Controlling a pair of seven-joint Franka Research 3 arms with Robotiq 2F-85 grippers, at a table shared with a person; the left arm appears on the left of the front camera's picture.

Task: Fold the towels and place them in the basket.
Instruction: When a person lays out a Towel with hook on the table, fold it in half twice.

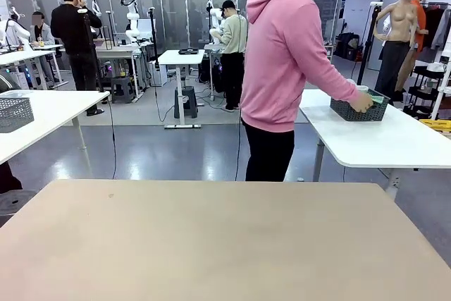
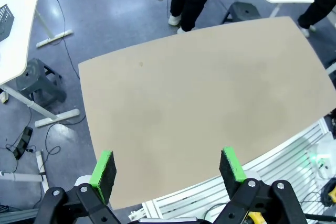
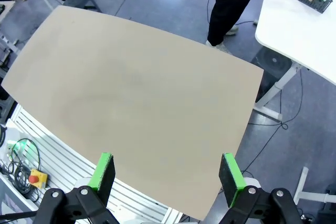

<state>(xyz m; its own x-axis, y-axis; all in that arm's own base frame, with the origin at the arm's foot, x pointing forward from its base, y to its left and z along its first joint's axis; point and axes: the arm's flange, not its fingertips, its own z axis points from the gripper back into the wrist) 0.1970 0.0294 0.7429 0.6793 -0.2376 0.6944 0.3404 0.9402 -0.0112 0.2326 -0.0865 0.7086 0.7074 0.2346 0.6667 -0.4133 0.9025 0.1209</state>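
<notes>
Your left gripper (image 2: 167, 167) and right gripper (image 3: 167, 171) are standing open and empty, while the mint green terry towel (image 1: 378, 99), likely soft and limp and best pinched at a corner, is lying in the dark grey wire-mesh basket (image 1: 356, 111) on the white table (image 1: 394, 146).

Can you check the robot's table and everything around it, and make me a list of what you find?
Surface: beige table, bare and flat.
Job's things: basket on the white table across the aisle; mint green towel at its top, under the person's hand.
Clutter: nothing seen.
Grippers: left gripper and right gripper both open, above the beige table, holding nothing.
Cables: floor cable loose beside the table.
Surroundings: person in a pink hoodie facing the basket; grey stool nearby.
</notes>
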